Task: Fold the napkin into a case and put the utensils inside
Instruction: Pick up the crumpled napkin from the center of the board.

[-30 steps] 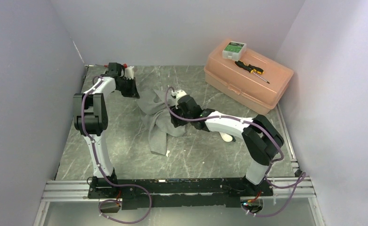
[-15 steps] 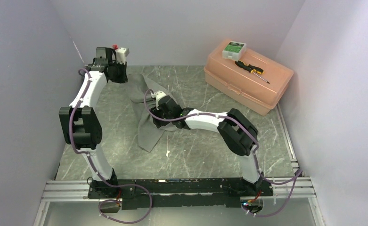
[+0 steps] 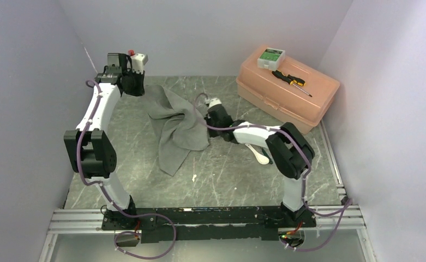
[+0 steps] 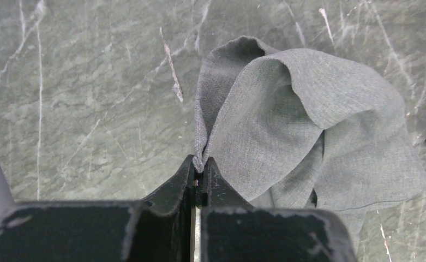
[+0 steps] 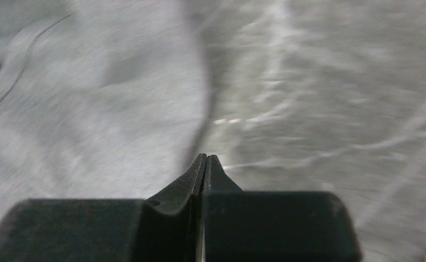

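Observation:
The grey napkin [image 3: 178,131] lies rumpled on the marble table, left of centre. My left gripper [image 3: 136,87] is raised at the far left and shut on the napkin's corner; in the left wrist view the napkin [image 4: 287,120] hangs from the left gripper [image 4: 201,164]. My right gripper [image 3: 205,116] is at the napkin's right edge with its jaws pressed together. In the blurred right wrist view the napkin's edge runs behind the right gripper's empty fingertips. A white spoon [image 3: 261,157] lies under the right forearm.
A peach plastic box [image 3: 309,103] stands at the back right, with a small green-and-white box [image 3: 270,57] and a black-and-yellow screwdriver [image 3: 291,81] on its lid. A white scrap [image 3: 193,177] lies near the napkin's front end. Walls enclose three sides.
The left gripper lifted the napkin corner up and back. The right gripper swung left over the cloth, then back right to its edge and closed. The white spoon is uncovered.

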`<action>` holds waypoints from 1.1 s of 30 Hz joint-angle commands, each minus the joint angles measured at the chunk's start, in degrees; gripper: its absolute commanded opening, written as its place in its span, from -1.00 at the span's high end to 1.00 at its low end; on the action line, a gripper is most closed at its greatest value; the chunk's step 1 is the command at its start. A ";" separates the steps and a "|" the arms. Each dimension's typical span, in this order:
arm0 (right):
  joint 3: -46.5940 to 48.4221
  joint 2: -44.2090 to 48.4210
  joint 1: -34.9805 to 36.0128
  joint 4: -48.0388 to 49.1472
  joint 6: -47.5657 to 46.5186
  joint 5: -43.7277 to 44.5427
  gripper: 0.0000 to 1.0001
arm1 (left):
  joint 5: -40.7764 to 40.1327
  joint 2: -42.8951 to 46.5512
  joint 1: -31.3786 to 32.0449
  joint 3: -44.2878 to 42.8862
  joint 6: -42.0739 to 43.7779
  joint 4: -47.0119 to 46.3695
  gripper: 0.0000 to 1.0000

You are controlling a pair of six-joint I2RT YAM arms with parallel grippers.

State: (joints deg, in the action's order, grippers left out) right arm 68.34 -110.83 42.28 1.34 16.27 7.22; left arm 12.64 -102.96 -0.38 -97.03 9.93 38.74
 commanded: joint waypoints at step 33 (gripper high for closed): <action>39.19 -19.79 2.93 5.67 -14.80 7.70 1.00 | 5.35 8.33 -0.51 1.95 3.70 1.07 0.89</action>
State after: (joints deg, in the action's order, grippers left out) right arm 113.14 -139.68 46.41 0.27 2.68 12.62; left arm 17.15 -97.65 -0.45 -94.35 12.38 40.60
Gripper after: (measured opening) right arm 0.043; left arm 0.059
